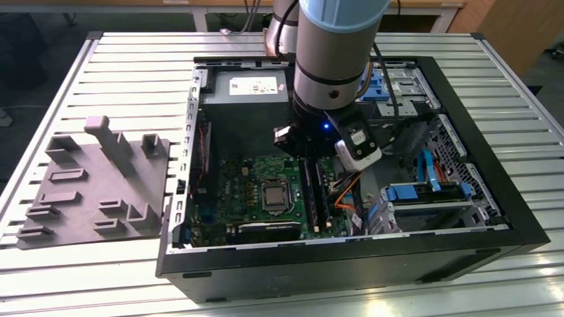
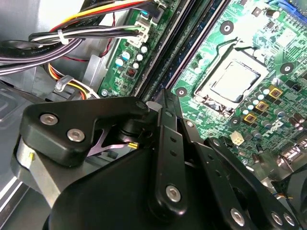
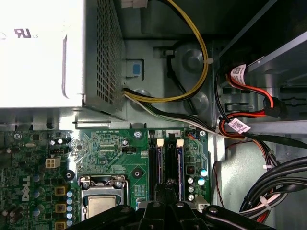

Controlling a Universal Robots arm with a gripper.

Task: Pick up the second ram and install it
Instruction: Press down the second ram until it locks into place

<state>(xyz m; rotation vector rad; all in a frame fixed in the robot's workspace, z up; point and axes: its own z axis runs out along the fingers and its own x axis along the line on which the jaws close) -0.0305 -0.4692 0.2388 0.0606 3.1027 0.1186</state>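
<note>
Hanging low inside the open computer case [image 1: 493, 218], the gripper [image 3: 165, 203] is positioned directly over the motherboard's memory slots [image 3: 167, 163]. Its fingers are shut together. The second ram [image 3: 180, 165] is seen seated in a slot.

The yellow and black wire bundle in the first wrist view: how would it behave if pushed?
The yellow and black wire bundle probably bends aside, floppy: it runs in a loose curve. It likely springs back, because a white cable tie seems to bind its wires together.
</note>
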